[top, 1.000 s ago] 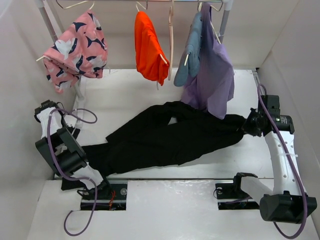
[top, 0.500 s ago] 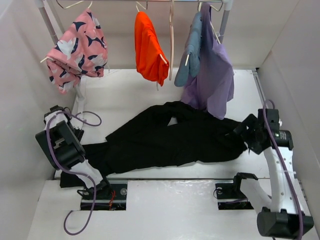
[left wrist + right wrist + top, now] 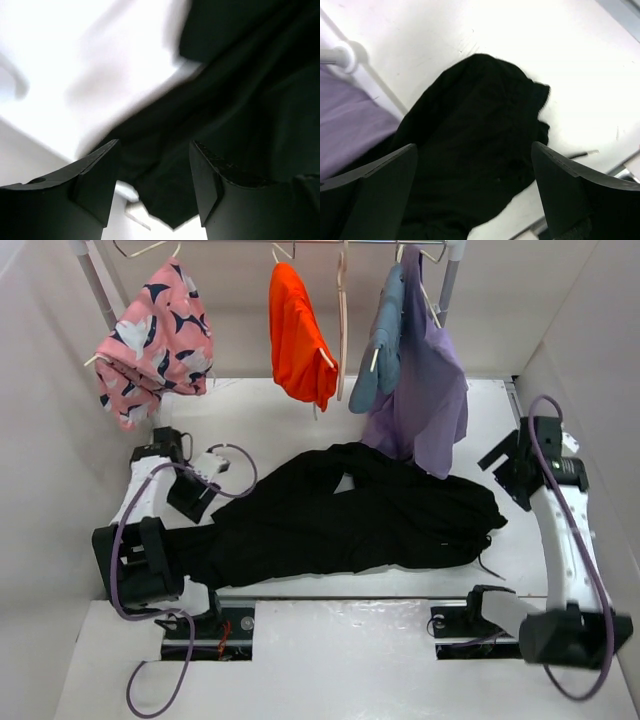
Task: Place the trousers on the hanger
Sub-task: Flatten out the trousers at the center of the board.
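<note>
The trousers (image 3: 350, 520) lie flat on the tabletop (image 3: 270, 430), running from the near left to the right side. In the top view their right end is bunched into a rounded mass, and the far edge passes under the hem of a purple garment (image 3: 425, 400).

The hanger (image 3: 342, 330) hangs bare and edge-on from the far rail (image 3: 300, 244). It sits between an orange garment (image 3: 300, 335) and a blue garment (image 3: 378, 350), well apart from the trousers. A pink patterned garment (image 3: 150, 340) hangs at the far left.

The left pincer (image 3: 195, 498) is positioned at the left part of the trousers. Its wrist view shows it released (image 3: 155, 145), fingers (image 3: 95, 180) apart, with black fabric below and nothing between them.

The right pincer (image 3: 505, 472) is positioned just right of the bunched end, clear of the fabric. Its wrist view shows it released wide (image 3: 472, 147) and empty.
</note>
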